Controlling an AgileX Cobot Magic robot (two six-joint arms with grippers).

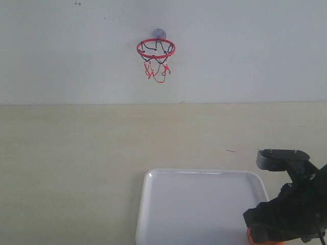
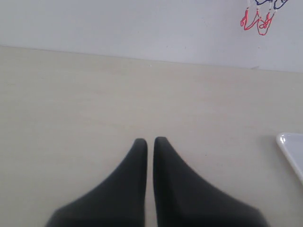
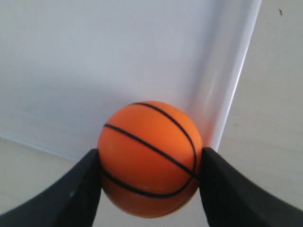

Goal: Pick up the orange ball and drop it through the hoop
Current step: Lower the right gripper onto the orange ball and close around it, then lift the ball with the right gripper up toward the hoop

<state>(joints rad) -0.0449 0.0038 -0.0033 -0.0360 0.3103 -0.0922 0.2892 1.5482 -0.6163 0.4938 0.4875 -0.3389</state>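
The orange ball [image 3: 149, 158] with black seam lines sits between the two black fingers of my right gripper [image 3: 150, 161], which press on both its sides above the white tray's corner. In the exterior view only a sliver of the ball [image 1: 263, 238] shows under the right gripper [image 1: 278, 229] at the bottom right. The hoop [image 1: 156, 48], red ring with black-and-red net, hangs on the back wall from a clear suction cup; its net's tips [image 2: 258, 21] also show in the left wrist view. My left gripper [image 2: 150, 142] is shut, empty, over the bare tabletop.
A white tray [image 1: 153, 204] lies at the front middle of the beige table; its rim [image 3: 236, 80] runs beside the ball, and its edge [image 2: 291, 146] shows near the left gripper. The pale wall rises behind the table.
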